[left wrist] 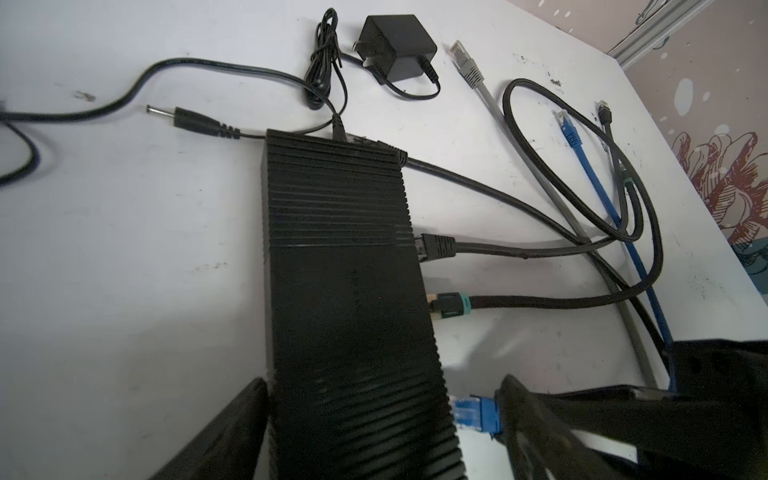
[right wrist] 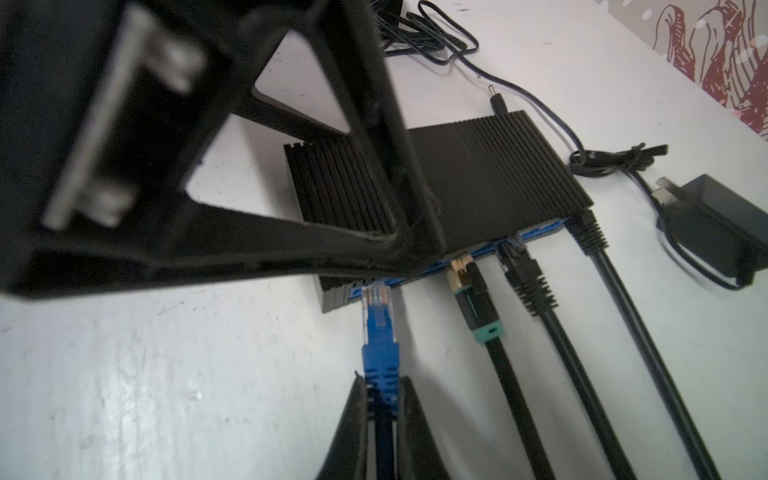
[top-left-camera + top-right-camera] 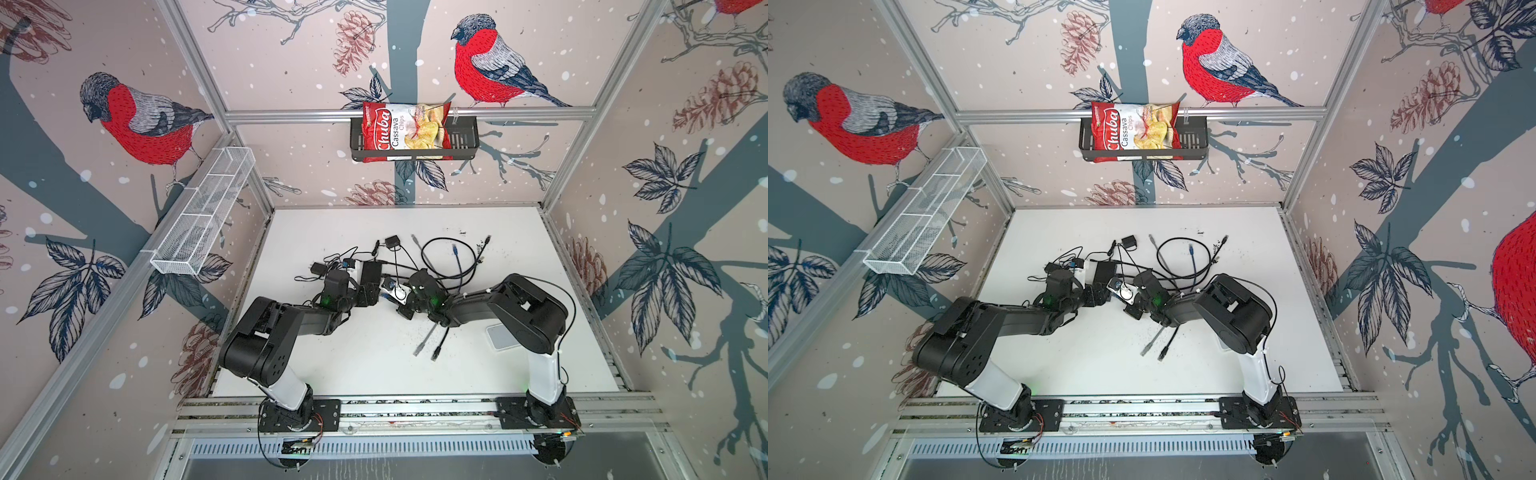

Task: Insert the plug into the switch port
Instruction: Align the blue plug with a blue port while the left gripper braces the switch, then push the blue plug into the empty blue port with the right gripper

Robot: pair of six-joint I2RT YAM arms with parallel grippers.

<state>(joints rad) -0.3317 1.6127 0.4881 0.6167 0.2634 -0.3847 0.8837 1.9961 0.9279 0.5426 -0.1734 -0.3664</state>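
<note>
- Right gripper (image 2: 382, 380): fingers (image 2: 353, 428) were clenched on the ribbed boot of the blue plug (image 2: 376, 316), with its cable running back between them.
- Blue plug: it pointed at the switch (image 2: 498, 174), its clear tip at the blue port face (image 2: 540, 229), at the end port. Whether it sat inside the port could not be told.
- Left gripper (image 1: 382, 378): released, with jaws spread wide astride the switch. One finger (image 1: 224, 432) stood at the switch edge away from the ports. The other (image 1: 536, 424) stood just off the port face, beside the blue plug.
- Along the port face from the blue plug came a teal-banded plug (image 2: 478, 307), then a black plug (image 2: 525, 274), both in their ports.
- The switch lay flat on the white table (image 2: 166, 374).
- Past the switch end away from the grippers lay a power adapter (image 2: 715, 224) and a loose barrel connector (image 2: 496, 102), its tip free.
</note>
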